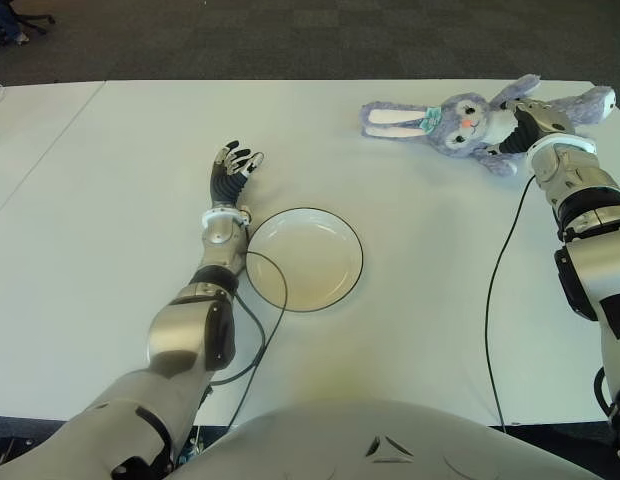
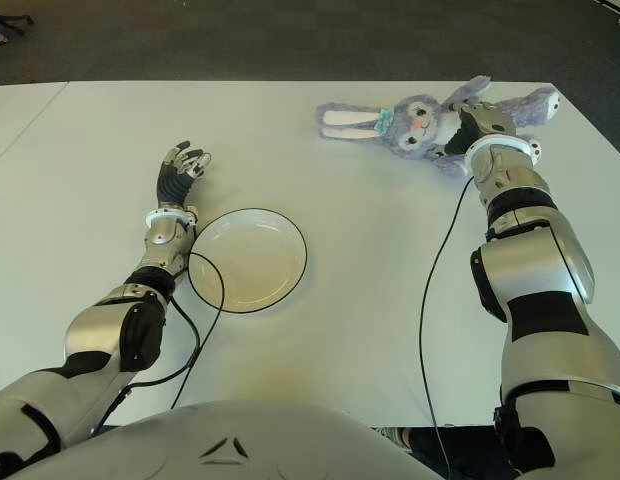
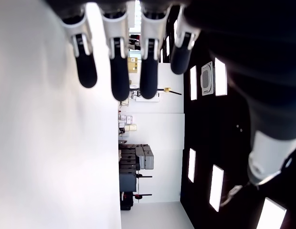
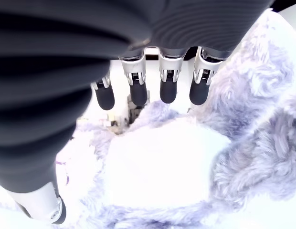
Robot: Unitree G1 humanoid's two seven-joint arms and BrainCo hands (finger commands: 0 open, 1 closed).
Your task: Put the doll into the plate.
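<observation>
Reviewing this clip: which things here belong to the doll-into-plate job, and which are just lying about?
Job:
doll, far right, under the right hand, whose fingers are open above its belly
plate, empty, near centre

Just about:
left hand, open, left of the plate
table

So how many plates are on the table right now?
1. The single white plate with a dark rim lies empty on the white table, beside the left hand's forearm, well apart from the purple bunny doll. None seems hidden.

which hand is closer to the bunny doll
Right. The right hand is directly over the doll, fingers open above its belly. The left hand is far off, beside the plate.
</observation>
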